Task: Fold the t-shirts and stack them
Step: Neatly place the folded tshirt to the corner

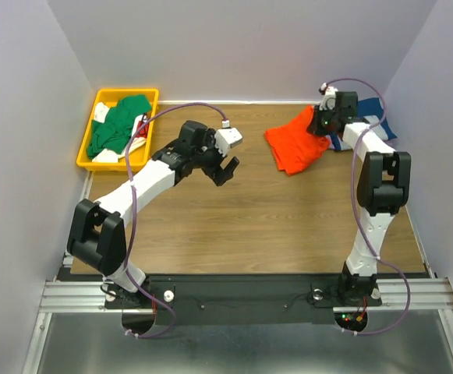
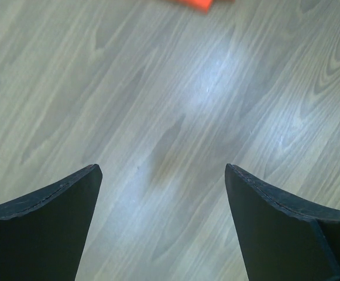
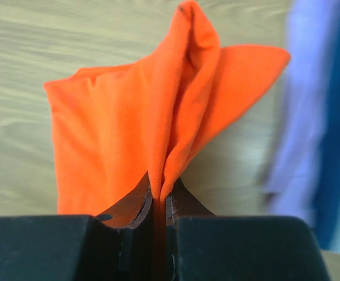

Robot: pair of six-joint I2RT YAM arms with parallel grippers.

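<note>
The orange t-shirt [image 1: 295,148] lies crumpled on the far right part of the wooden table [image 1: 249,226]. We see one fold of it drawn up and pinched tight between the fingers of the right gripper [image 1: 323,121]. From the right wrist camera, the cloth [image 3: 134,129] fans out from that gripper [image 3: 158,196] across the bare wood. Just beside it, at the table's far right corner, sits a navy t-shirt [image 1: 379,107], which we make out only as a blur next to a pale lavender cloth [image 3: 298,117] in the wrist view. Well apart to the left, the left gripper [image 1: 224,167] hangs over bare wood near the table's middle, its fingers spread wide and holding nothing [image 2: 164,175]. At the far left corner, a green t-shirt [image 1: 121,125] is heaped in a yellow bin [image 1: 86,148]
</note>
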